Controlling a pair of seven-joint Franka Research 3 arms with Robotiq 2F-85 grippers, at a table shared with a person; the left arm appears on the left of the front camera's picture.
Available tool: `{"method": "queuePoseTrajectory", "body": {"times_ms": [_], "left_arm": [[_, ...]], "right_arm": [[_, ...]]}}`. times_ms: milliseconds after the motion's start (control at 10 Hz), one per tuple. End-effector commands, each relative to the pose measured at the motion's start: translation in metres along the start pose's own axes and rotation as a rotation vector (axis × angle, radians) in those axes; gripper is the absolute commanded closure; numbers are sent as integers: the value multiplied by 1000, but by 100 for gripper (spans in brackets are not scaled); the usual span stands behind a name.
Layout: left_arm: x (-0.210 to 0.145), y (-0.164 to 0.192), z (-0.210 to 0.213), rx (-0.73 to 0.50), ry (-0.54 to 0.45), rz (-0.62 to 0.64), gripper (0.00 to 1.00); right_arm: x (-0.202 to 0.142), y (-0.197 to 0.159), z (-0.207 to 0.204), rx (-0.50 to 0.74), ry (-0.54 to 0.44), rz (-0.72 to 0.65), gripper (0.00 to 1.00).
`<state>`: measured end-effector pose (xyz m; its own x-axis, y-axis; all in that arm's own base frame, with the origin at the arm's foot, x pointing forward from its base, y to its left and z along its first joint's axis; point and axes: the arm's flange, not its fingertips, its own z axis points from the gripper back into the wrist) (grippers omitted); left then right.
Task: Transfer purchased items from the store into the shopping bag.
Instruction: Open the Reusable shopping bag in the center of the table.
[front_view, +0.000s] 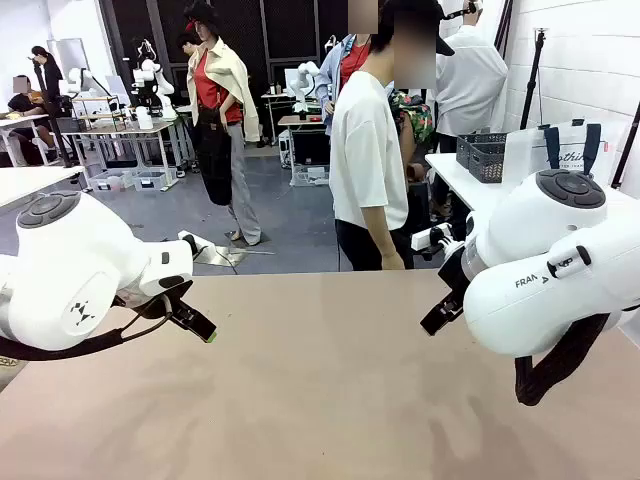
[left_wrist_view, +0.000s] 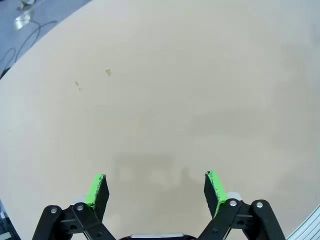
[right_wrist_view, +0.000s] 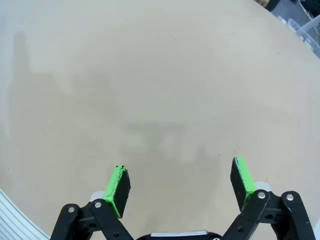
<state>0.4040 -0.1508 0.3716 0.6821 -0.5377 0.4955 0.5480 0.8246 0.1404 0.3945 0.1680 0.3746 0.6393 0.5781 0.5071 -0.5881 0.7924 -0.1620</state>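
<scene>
Your left gripper (left_wrist_view: 156, 187) hangs above the tan table (front_view: 320, 390), its green pads (left_wrist_view: 95, 190) spread wide and gripping nothing. A person (front_view: 368, 150) in a white T-shirt stands at the far edge. Your right gripper (right_wrist_view: 180, 182) hovers with its jaws just as wide, also empty. Behind that arm, on a white side table (front_view: 455, 180), the dark grey basket (front_view: 482, 155) sits beside the shopping bag (front_view: 560, 150).

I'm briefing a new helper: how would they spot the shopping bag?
Look at the white side table on the far right. The shopping bag stands there beside a dark grey lattice basket; it alone is whitish and translucent, with navy strap handles.
</scene>
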Motion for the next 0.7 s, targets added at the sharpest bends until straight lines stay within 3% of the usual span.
{"method": "queuePoseTrajectory", "body": {"times_ms": [0,600], "left_arm": [[0,0,0,0,0,0,0],[0,0,0,0,0,0,0]], "right_arm": [[0,0,0,0,0,0,0],[0,0,0,0,0,0,0]]}}
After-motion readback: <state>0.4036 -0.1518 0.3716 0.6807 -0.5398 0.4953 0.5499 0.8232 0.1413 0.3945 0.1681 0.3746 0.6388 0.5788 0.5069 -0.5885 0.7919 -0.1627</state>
